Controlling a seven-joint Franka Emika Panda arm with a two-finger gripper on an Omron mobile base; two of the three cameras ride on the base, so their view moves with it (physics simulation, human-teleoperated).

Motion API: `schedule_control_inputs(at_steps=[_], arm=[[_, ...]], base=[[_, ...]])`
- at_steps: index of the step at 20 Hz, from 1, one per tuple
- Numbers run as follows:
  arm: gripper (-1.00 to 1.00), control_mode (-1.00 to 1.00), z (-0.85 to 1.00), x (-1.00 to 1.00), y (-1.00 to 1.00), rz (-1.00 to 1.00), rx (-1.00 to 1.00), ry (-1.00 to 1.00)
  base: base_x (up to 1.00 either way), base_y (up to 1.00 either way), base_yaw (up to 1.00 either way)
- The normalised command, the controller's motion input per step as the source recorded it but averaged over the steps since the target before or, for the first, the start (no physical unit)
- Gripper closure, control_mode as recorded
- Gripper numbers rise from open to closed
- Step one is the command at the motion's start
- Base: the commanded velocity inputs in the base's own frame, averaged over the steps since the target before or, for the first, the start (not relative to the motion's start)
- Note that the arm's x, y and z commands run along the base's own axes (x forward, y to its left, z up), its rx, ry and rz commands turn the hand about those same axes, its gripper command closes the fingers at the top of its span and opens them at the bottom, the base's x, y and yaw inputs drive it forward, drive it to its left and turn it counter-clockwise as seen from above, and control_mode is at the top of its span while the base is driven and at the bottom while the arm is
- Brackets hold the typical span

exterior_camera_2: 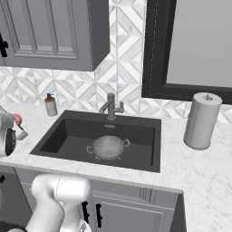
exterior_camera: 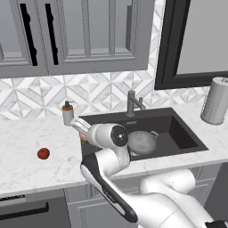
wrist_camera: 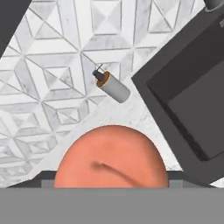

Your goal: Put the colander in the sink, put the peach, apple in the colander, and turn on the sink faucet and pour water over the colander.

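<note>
You are already looking at the colander sitting in the sink, just over the drain — that step is done. The faucet is standing dry behind it. The apple is waiting on the counter, well left. Your gripper is pinching the peach — next into the colander.

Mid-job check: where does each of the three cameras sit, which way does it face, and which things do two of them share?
Left base view: behind the arm's left, facing the sink, colander, apple; arm at lower right.
Right base view: behind its right, facing the sink faucet; arm at lower left.
Hand view: on the hand, facing the peach close up.
All three share the soap bottle.
</note>
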Motion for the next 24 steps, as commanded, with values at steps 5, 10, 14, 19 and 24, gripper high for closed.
schedule_control_inputs(at_steps=[5,10,14,19,24], arm=[[1.00,-1.00,0.42,0.00,-1.00,-0.43,0.21,0.31],[1.00,-1.00,0.21,0.00,-1.00,-0.37,0.14,0.51],[1.00,-1.00,0.03,0.00,-1.00,-0.09,0.14,0.36],[1.00,-1.00,-0.05,0.00,-1.00,0.17,0.05,0.04],[1.00,-1.00,-0.31,0.00,-1.00,0.35,0.01,-0.05]], base=[[0.00,0.00,0.00],[0.00,0.00,0.00],[0.00,0.00,0.00],[0.00,0.00,0.00],[0.00,0.00,0.00]])
